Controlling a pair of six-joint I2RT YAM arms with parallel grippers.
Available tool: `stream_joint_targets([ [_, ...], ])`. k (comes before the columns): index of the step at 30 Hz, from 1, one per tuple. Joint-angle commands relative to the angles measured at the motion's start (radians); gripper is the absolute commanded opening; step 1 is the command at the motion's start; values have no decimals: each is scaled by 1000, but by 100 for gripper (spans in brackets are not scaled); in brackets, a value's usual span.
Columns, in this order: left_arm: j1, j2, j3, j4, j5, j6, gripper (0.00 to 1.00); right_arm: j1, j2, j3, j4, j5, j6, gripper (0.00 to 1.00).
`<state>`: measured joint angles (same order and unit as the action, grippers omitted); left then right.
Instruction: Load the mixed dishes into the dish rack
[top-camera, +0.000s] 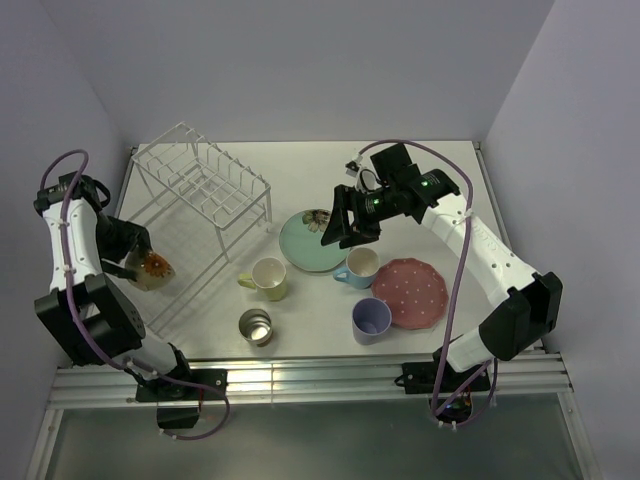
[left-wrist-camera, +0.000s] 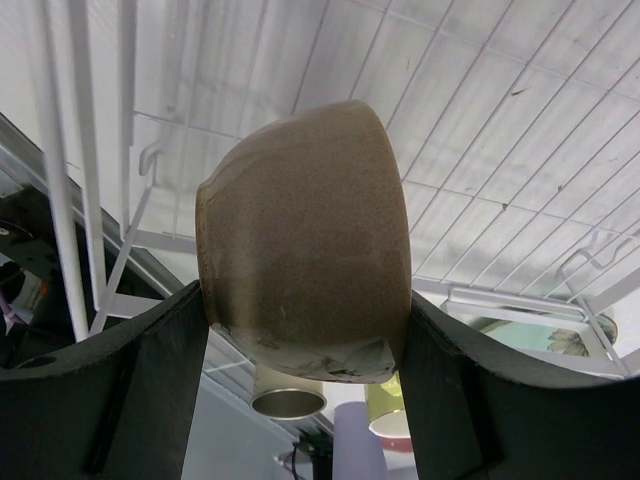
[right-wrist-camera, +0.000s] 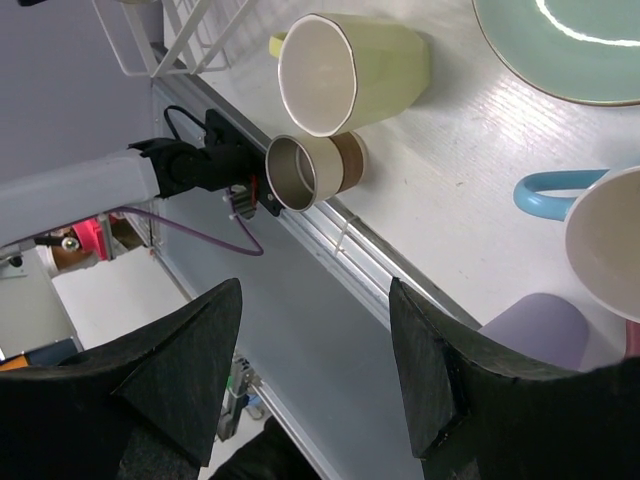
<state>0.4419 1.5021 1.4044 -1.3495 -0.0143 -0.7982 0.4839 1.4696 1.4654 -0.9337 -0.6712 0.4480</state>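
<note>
— White table (top-camera: 330, 170), pale lilac walls around it. Where does the dish rack (top-camera: 200, 185) stand?

— At the far left corner of the table, raised slotted tier at the back, flat tray reaching forward.

— And the cream bowl (left-wrist-camera: 300, 230)?

— Tipped on its side over the near left part of the rack's lower tray, clamped between the jaws of the left gripper (left-wrist-camera: 305, 300).

— Other dishes?

— All right of the rack, on the table. Nearest its front corner is the yellow mug (top-camera: 268, 278), with the small shiny metal cup (top-camera: 256, 327) in front of that. The mint-green flower plate (top-camera: 305, 245) lies just right of the rack's tier. Farther right are the light blue mug (top-camera: 360, 265), lavender cup (top-camera: 372, 320) and pink white-dotted plate (top-camera: 412, 290).

— The right gripper (right-wrist-camera: 315, 300)?

— Jaws apart, gripping nothing, hanging right of the rack over the green plate's edge by the blue mug.
</note>
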Motion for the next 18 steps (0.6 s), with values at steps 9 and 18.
stream_joint_targets([
  [9, 24, 81, 44, -36, 212, -28, 0, -14, -5, 30, 24, -14, 14, 68],
  [18, 27, 124, 117, -34, 353, -72, 0, -41, 21, 36, 21, -22, 9, 68],
])
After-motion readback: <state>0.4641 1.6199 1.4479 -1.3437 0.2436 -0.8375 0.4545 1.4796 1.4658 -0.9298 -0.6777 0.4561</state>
